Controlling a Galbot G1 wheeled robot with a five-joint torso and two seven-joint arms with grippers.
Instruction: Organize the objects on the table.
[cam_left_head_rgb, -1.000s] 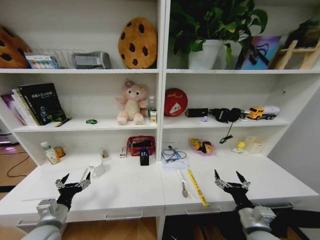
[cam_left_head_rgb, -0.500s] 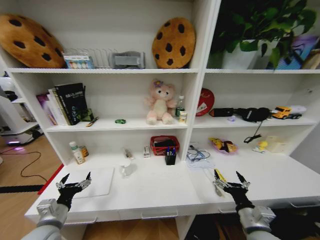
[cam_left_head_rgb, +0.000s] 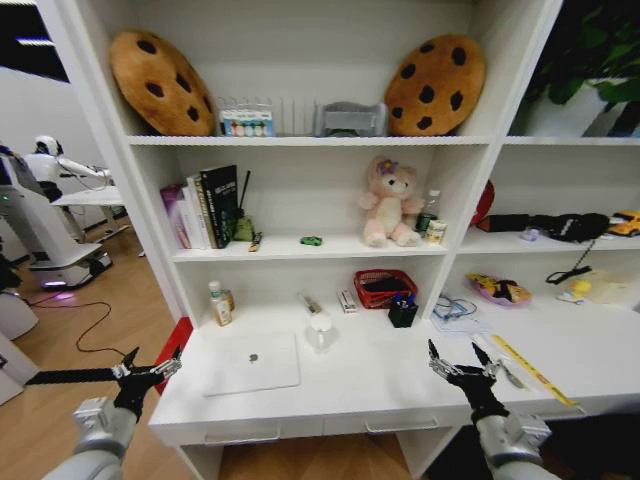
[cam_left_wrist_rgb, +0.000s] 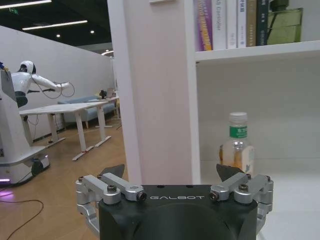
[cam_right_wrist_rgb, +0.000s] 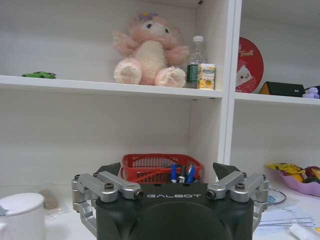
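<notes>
A silver laptop (cam_left_head_rgb: 252, 362) lies shut on the white table (cam_left_head_rgb: 360, 385). Behind it stand a white cup (cam_left_head_rgb: 320, 328), a black pen cup (cam_left_head_rgb: 403, 313) and a small bottle (cam_left_head_rgb: 217, 303). The bottle (cam_left_wrist_rgb: 237, 147) also faces the left wrist camera. A tiny green toy car (cam_left_head_rgb: 311, 241) and a dark pen (cam_left_head_rgb: 256, 241) rest on the shelf above. My left gripper (cam_left_head_rgb: 148, 369) hangs open just off the table's left end. My right gripper (cam_left_head_rgb: 463, 362) is open and empty over the table's front right. The right wrist view looks past the right gripper (cam_right_wrist_rgb: 170, 172) at the pen cup (cam_right_wrist_rgb: 181, 173).
A red basket (cam_left_head_rgb: 385, 288), papers with cables (cam_left_head_rgb: 455, 312), a pink tray (cam_left_head_rgb: 497, 290) and a yellow ruler (cam_left_head_rgb: 530, 368) lie on the table's right half. The shelves hold books (cam_left_head_rgb: 205, 208), a pink plush (cam_left_head_rgb: 390, 203) and cookie cushions (cam_left_head_rgb: 435, 85). Another robot (cam_left_head_rgb: 40, 215) stands far left.
The camera has swung left, so the whole scene has shifted right in the picture. The laptop and the table's left end have come into sight. Both grippers hold the same open pose.
</notes>
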